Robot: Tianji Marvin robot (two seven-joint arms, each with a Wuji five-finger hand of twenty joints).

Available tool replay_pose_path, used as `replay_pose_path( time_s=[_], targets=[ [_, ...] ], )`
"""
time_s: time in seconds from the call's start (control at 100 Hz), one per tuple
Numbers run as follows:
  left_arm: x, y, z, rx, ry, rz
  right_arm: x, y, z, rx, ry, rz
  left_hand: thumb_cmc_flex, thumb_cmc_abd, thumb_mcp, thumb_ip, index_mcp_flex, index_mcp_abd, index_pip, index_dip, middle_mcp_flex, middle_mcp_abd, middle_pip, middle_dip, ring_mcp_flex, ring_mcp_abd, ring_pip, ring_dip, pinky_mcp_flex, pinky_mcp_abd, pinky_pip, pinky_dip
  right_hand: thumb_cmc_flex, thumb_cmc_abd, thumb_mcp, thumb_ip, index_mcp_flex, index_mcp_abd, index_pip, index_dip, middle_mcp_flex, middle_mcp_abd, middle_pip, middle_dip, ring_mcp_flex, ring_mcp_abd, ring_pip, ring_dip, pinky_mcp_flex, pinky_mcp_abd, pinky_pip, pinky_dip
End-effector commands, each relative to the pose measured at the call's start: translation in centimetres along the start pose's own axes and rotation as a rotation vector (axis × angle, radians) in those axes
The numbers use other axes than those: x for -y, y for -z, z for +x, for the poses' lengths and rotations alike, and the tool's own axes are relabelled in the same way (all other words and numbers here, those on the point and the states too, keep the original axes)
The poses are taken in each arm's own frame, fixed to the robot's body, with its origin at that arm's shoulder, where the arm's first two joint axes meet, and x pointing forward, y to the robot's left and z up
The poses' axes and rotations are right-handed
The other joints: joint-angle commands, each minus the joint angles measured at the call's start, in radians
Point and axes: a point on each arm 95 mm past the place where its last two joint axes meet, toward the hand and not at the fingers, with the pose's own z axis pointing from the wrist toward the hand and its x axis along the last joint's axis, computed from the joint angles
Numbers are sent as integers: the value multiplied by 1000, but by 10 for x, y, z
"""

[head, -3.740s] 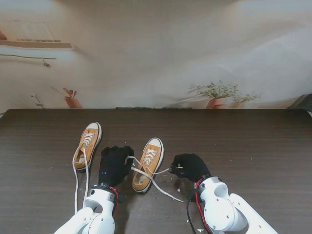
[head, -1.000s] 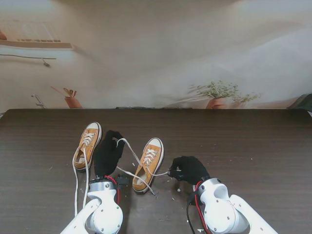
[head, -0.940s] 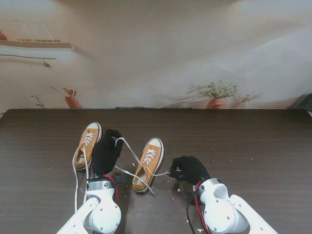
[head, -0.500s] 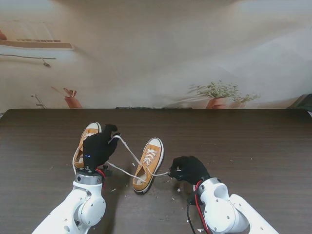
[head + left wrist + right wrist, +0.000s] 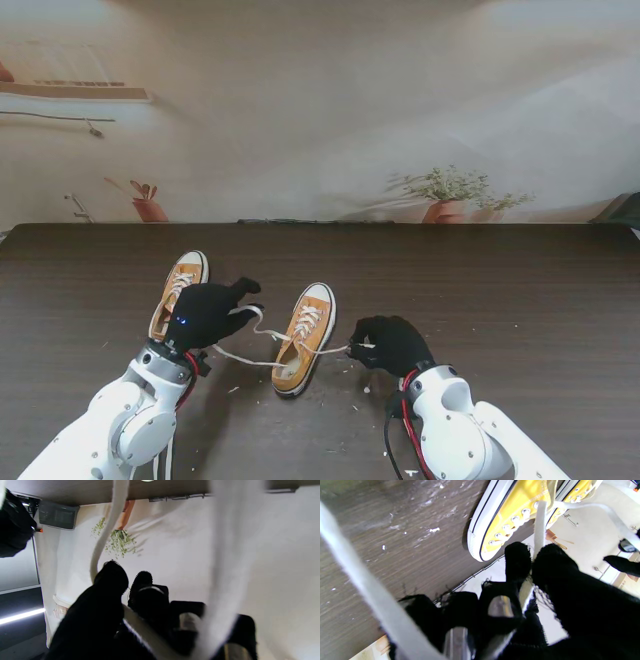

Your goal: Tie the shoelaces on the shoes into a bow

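Left hand (image 5: 208, 312) is closed on one lace (image 5: 262, 327); right hand (image 5: 390, 342) pinches the other lace (image 5: 335, 350). The shoe (image 5: 303, 337) lies between the hands. Risk: uneven tension may tip the shoe or slip a lace free.

dark wood table (image 5: 520, 300), white crumbs (image 5: 345, 395), plant-print backdrop (image 5: 450, 190)

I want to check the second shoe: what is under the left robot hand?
Under the left robot hand lies the heel part of the left shoe; its toe, lacing, left side and part of its opening show. The heel and part of that shoe's laces are covered, so their state is unknown.
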Motion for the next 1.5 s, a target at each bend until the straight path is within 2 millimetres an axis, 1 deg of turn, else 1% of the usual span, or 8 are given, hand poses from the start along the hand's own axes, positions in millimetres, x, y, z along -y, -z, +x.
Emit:
replay_pose_path(
  time_s=[0.0, 0.17, 0.28, 0.4, 0.82, 1.06, 1.42, 1.49],
  targets=[
    [-4, 3, 6, -5, 14, -14, -2, 4, 8, -18, -23, -4, -26, 14, -24, -18, 28, -125, -28, -24, 63, -1, 11, 22, 22, -53, 60, 10, 38, -284, 258, -7, -16, -11, 4, -22, -28, -15, -11, -26, 61, -6, -10, -10, 16, -48, 74, -11, 39, -25, 287, -12],
    [-14, 4, 14, -28, 157, -68, -12, 9, 19, -50, -37, -22, -62, 23, -18, -30, 42, -111, -127, -41, 58, 5, 24, 21, 22, -42, 59, 9, 37, -276, 258, -12, -21, -5, 2, -22, -40, -18, -21, -29, 60, -2, -32, -16, 17, -51, 70, -21, 40, -30, 287, -23],
    [-21, 3, 19, -62, 240, -106, -18, 9, 26, -72, -36, -26, -145, -2, 110, -62, 47, -108, -245, -18, 57, 8, 27, 14, 21, -41, 59, 8, 37, -269, 258, -18, -24, 3, -1, -22, -39, -15, -23, -29, 61, -2, -40, -17, 17, -49, 70, -25, 40, -31, 287, -25],
    [-31, 0, 20, -83, 328, -152, -22, 9, 32, -92, -33, -31, -242, -42, 285, -53, 44, -94, -334, -38, 54, 21, 28, 10, 21, -21, 52, 7, 35, -256, 258, -27, -19, 2, -7, -22, -37, -18, -20, -28, 61, -1, -42, -17, 16, -49, 71, -28, 40, -31, 287, -27],
    [-48, -2, 27, -137, 556, -210, -21, 1, 47, -147, -21, -17, -211, -133, 350, -61, 85, -53, -649, -200, 55, 100, 25, -28, 20, 63, 35, 4, 30, -205, 258, -43, 16, 1, -9, -16, -15, -16, -4, -33, 62, -12, -13, 2, 15, -44, 79, -28, 38, -23, 287, -29],
    [-55, -5, 34, -148, 568, -161, -18, -3, 54, -169, -21, -12, -198, -154, 369, -62, 45, -55, -675, -210, 56, 114, 20, -35, 19, 80, 31, 3, 30, -202, 258, -47, 25, 0, -10, -15, -9, -11, 0, -35, 62, -13, -2, 8, 15, -43, 81, -26, 37, -17, 287, -26],
    [-65, -11, 42, -136, 534, -185, -15, -8, 67, -198, -43, -31, -183, -108, 383, -54, 150, -126, -602, -178, 49, 123, 34, -34, 20, 72, 29, 1, 29, -207, 258, -58, 26, -5, -7, -14, -6, -11, 1, -37, 62, -11, 0, 10, 15, -43, 81, -23, 37, -15, 287, -24],
    [-66, -11, 43, -128, 514, -175, -15, -8, 68, -200, -48, -35, -71, -80, 212, -79, 170, -162, -450, -115, 43, 119, 39, -28, 20, 62, 28, -4, 29, -207, 258, -63, 26, -6, -6, -14, -9, -13, 0, -38, 61, -11, 0, 10, 15, -44, 80, -23, 37, -15, 287, -23]
  ],
)
